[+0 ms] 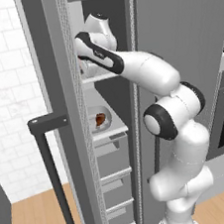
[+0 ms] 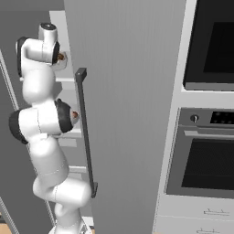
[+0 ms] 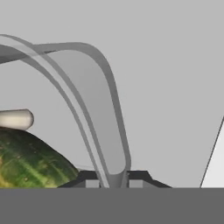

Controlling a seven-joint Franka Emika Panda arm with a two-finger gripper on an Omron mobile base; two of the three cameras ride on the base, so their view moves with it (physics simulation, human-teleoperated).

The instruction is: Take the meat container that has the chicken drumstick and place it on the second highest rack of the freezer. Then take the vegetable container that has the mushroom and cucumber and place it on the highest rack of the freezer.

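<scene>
The tall narrow grey freezer [image 1: 114, 148] stands open, and the white arm reaches onto its top shelf. On the lower shelf a pale tray holds the small reddish-brown chicken drumstick [image 1: 100, 119]. In the hand view the claw [image 3: 114, 178] pinches the rim of the translucent grey vegetable container [image 3: 98, 109]. The stubby yellow-green cucumber [image 3: 30, 162] lies left of it, cut off by the frame edge; the mushroom is hard to make out.

No legible text or labels anywhere.
</scene>
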